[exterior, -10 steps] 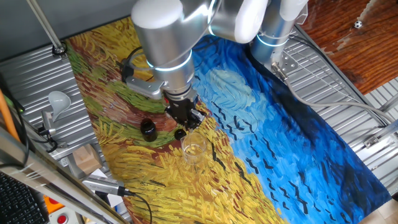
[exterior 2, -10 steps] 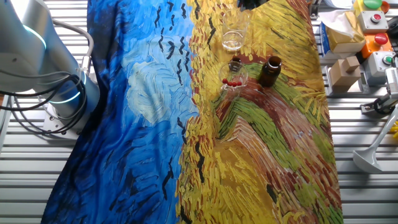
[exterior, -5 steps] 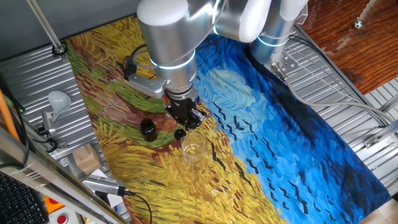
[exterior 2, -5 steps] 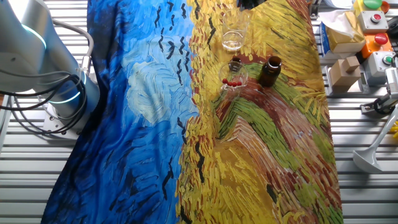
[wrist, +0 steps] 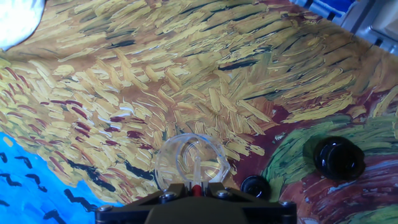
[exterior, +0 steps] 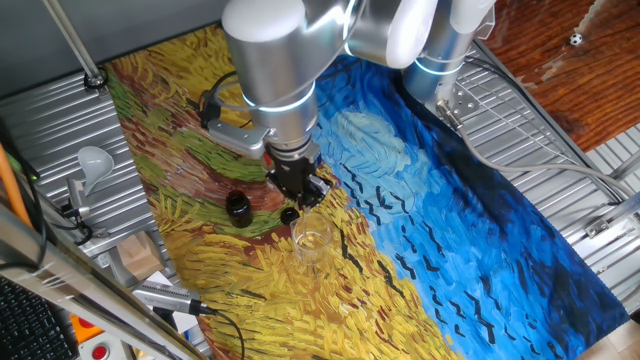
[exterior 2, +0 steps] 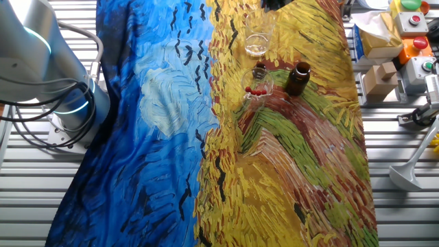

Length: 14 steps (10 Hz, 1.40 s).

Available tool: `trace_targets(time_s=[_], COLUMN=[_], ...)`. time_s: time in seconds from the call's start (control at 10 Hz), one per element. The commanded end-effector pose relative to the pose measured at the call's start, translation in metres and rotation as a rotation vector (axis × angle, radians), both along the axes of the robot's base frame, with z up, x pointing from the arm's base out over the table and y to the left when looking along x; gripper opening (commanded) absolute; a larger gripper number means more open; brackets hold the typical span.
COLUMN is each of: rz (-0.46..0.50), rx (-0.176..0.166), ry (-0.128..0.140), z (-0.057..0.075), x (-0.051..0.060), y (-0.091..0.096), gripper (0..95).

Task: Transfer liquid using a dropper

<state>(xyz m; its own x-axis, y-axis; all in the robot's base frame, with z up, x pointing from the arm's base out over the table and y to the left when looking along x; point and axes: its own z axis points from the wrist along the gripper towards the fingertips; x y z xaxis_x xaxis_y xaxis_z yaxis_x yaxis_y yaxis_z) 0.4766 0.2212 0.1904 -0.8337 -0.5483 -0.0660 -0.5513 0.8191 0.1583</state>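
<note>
In the hand view my gripper is shut on the dropper. Its red bulb is pinched between the jaws and its clear stem points down over the mouth of an empty clear glass. In one fixed view the gripper hangs low over the cloth, just up-left of that glass; the dropper's thin stem just shows there. The other fixed view shows the glass and a small beaker holding other red-bulbed droppers. The gripper's fingertips just show at the top edge of that view.
A dark bottle and its black cap stand close beside the gripper on the painted cloth. Boxes and a button box sit at the table's edge.
The gripper has held still. The glass, bottle and cap have not moved.
</note>
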Motion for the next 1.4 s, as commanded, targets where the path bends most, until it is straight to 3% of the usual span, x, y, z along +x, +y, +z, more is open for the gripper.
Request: trace_targets(time_s=[0.1,0.4,0.6,1.4], rz=[0.003,0.005,0.011,0.014], rx=[0.000,-0.006,-0.025,-0.022], ry=[0.001,0.004,0.007,0.007], z=[0.000,0.001,0.009,0.012], x=[0.000,-0.001,-0.005,-0.006], y=[0.000,0.000,0.000,0.001], gripper=[0.0,0.0,0.0,0.0])
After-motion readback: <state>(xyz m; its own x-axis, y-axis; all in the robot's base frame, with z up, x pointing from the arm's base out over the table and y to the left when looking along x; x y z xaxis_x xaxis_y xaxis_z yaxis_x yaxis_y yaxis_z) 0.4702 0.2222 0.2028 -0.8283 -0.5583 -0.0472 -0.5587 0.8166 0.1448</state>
